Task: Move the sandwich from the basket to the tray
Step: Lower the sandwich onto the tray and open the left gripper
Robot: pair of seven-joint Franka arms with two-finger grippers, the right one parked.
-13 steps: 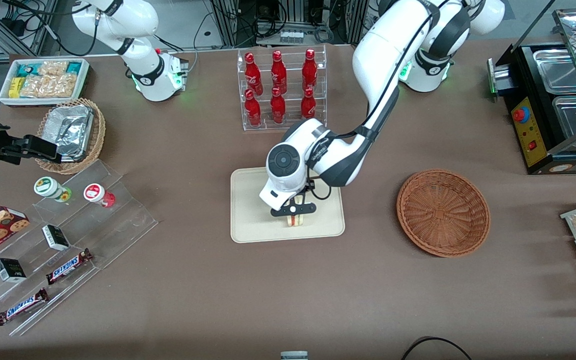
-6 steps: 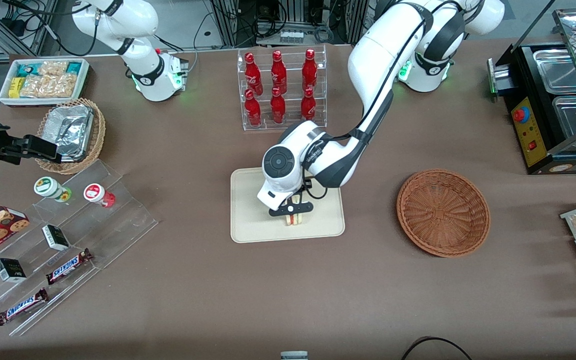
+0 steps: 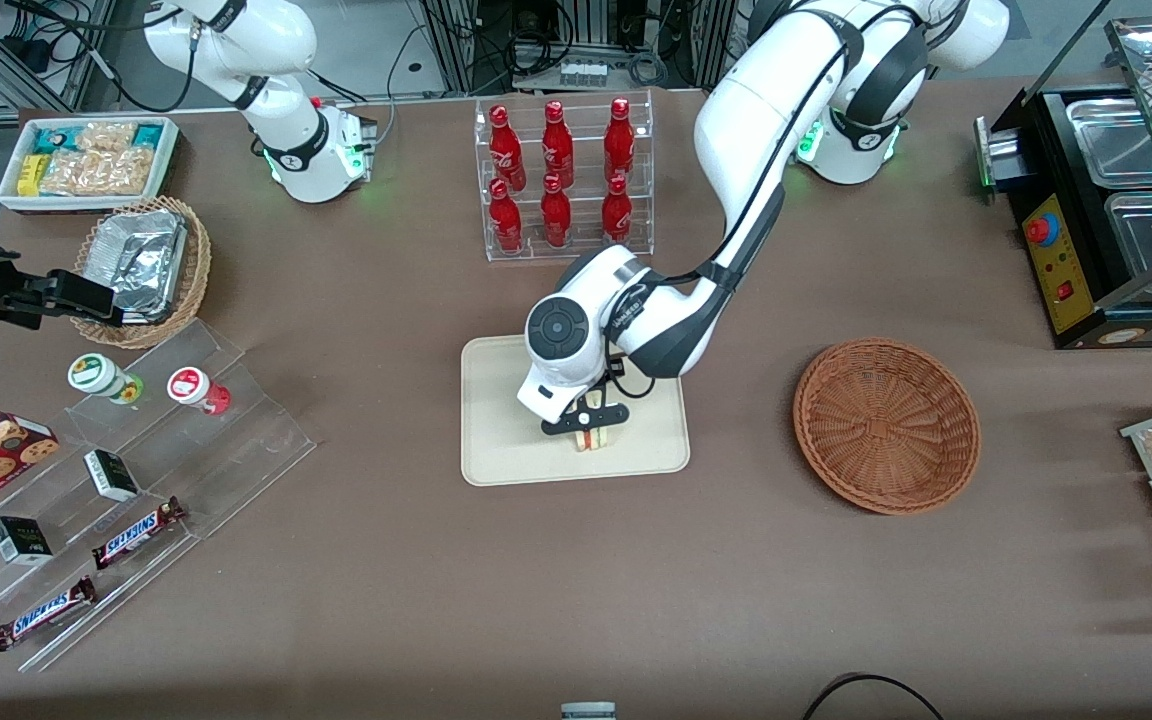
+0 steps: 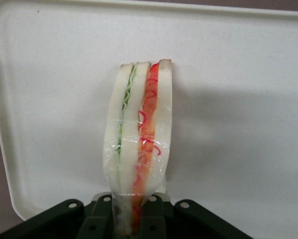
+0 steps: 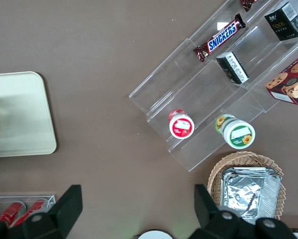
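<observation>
1. The left arm is reaching over the tray, its wrist sitting a touch closer to the bottle rack than half a second ago, though it has barely shifted.
2. The basket is lying empty toward the working arm's end, unchanged, well apart from the tray.
3. The gripper is hovering low over the tray, as before, its fingers still clamping the sandwich.
4. The sandwich is standing on edge inside the tray, filling layers showing; whether it is touching the tray I cannot tell.
</observation>
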